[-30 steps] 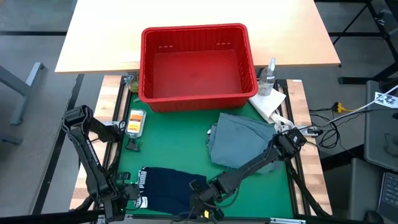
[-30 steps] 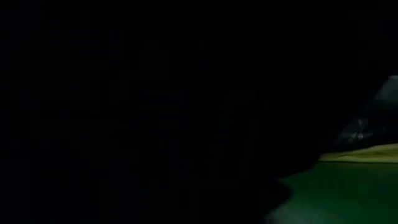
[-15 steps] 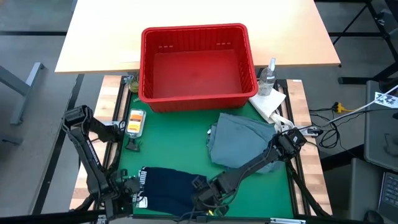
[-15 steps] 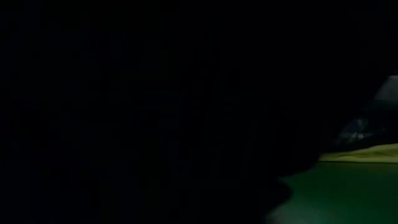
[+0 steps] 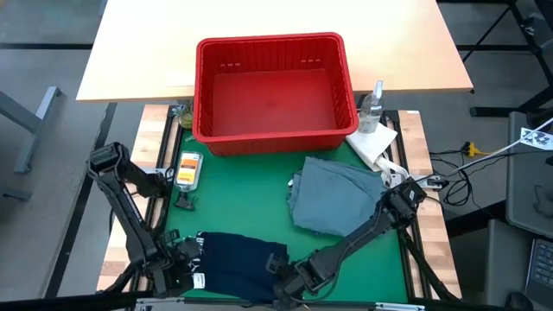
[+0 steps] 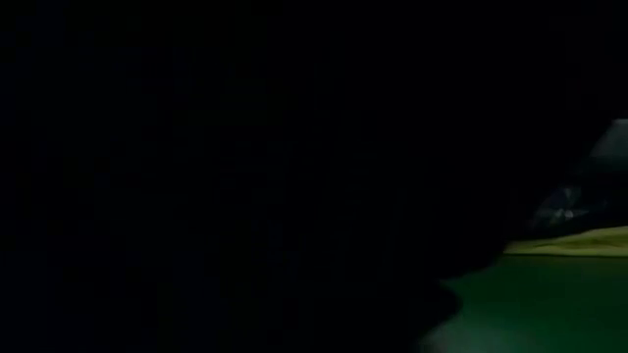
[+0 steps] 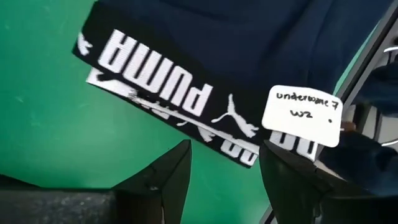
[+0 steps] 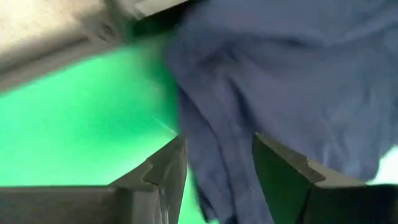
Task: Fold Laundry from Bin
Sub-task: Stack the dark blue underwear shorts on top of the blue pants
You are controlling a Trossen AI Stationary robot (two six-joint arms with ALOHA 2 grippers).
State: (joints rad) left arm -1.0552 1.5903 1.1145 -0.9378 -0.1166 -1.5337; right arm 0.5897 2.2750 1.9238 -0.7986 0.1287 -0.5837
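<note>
Left hand (image 7: 221, 171) is sitting wide at the dark navy garment's (image 5: 238, 263) waistband, gripping nothing. We're seeing right hand (image 8: 214, 165) gaping too, over blue cloth.

Looks like a robotics lab: green mat (image 5: 251, 203) on a framed rig, pale table (image 5: 138, 52) behind, grey floor, loose cables (image 5: 462, 160), spray bottle (image 5: 372, 107).
</note>
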